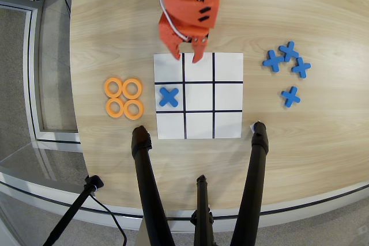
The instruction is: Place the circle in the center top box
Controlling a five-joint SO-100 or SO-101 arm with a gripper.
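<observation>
Several orange rings lie in a square cluster on the wood to the left of the white 3x3 board; any of them could be the circle. The center top box is the middle cell of the board's far row and is bare. My orange gripper hangs open over the board's far edge, at the line between the far-left cell and the center top box, with nothing between its fingers. A blue cross sits in the middle-left cell.
Several blue crosses lie on the table to the right of the board. Black tripod legs rise from the near edge, close to the board's near corners. The table ends in a curved edge on the left.
</observation>
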